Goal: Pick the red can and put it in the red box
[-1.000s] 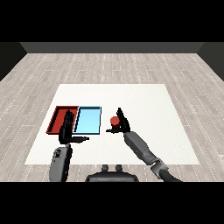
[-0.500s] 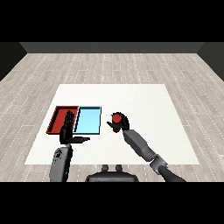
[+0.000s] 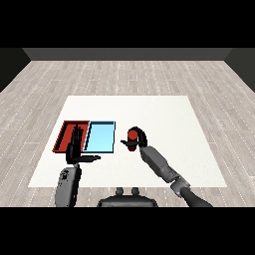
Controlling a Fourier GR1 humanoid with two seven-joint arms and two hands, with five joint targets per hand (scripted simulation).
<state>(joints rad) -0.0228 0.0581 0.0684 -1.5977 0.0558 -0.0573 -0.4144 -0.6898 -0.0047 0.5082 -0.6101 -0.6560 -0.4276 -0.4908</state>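
Currently the right hand (image 3: 138, 141) curls round the red can (image 3: 132, 135), just right of the light blue tray (image 3: 100, 137). The left hand (image 3: 75, 147) stands open-fingered, holding nothing, at the red tray (image 3: 65, 133). Risk: carrying leftward, the can could clip the blue tray's rim or meet that raised hand.

My right hand (image 3: 138, 140) curls round the red can (image 3: 132, 135) and hides part of its middle. My left hand (image 3: 75, 147), fingers straight, covers the red tray (image 3: 64, 135)'s right side and near rim.
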